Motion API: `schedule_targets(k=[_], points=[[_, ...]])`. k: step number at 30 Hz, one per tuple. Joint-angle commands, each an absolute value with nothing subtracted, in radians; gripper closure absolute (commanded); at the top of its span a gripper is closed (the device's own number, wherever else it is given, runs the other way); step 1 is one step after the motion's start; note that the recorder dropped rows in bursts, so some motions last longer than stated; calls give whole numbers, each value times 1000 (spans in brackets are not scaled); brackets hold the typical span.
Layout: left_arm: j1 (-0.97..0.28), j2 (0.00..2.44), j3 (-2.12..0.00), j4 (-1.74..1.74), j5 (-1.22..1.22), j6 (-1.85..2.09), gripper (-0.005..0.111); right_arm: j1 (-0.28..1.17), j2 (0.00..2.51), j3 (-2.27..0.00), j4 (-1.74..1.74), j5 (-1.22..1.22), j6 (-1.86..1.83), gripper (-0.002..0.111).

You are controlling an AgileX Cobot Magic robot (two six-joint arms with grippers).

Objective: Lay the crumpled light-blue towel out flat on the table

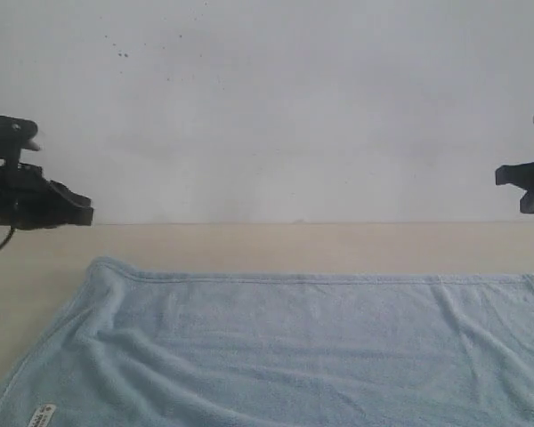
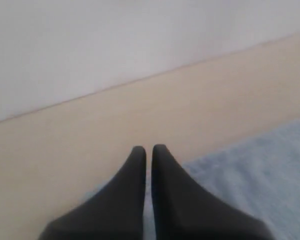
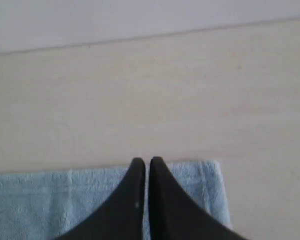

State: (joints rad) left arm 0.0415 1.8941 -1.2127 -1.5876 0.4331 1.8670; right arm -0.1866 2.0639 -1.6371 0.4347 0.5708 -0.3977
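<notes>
The light-blue towel [image 1: 303,347] lies spread out over the table [image 1: 276,245], with shallow wrinkles and a small white label [image 1: 42,414] near its front left corner. My left gripper [image 1: 80,213] hangs above the table's left side, off the towel's far left corner; in its wrist view the left gripper [image 2: 149,148] is shut with nothing in it, and the towel [image 2: 255,175] lies below. My right gripper [image 1: 503,176] is raised at the right edge. In its wrist view the right gripper [image 3: 146,161] is shut and empty above the towel's far corner [image 3: 205,185].
A plain white wall [image 1: 276,107] stands behind the table. Bare table [image 3: 155,100] runs between the towel's far hem and the wall, and a strip of table [image 1: 27,294] shows left of the towel.
</notes>
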Motion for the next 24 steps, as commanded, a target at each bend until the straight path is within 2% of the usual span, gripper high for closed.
schedule_targets(k=[1, 3, 5, 11, 24], points=[[22, 1970, -1201, -1561, 405, 1879, 103, -186, 2058, -1505, 433, 580, -455, 106], [35, 2039, -1201, -1628, 320, 1905, 103, -186, 2032, -1405, 435, 500, -533, 106], [49, 2104, -1201, -1634, 391, 1997, 103, -186, 2019, -1355, 435, 444, -573, 106], [51, 2202, -1238, -1689, 490, 2114, 103, -186, 2019, -1350, 439, 430, -578, 106], [63, 2240, -1257, -1715, 371, 2116, 103, -186, 2019, -1350, 439, 419, -587, 106]])
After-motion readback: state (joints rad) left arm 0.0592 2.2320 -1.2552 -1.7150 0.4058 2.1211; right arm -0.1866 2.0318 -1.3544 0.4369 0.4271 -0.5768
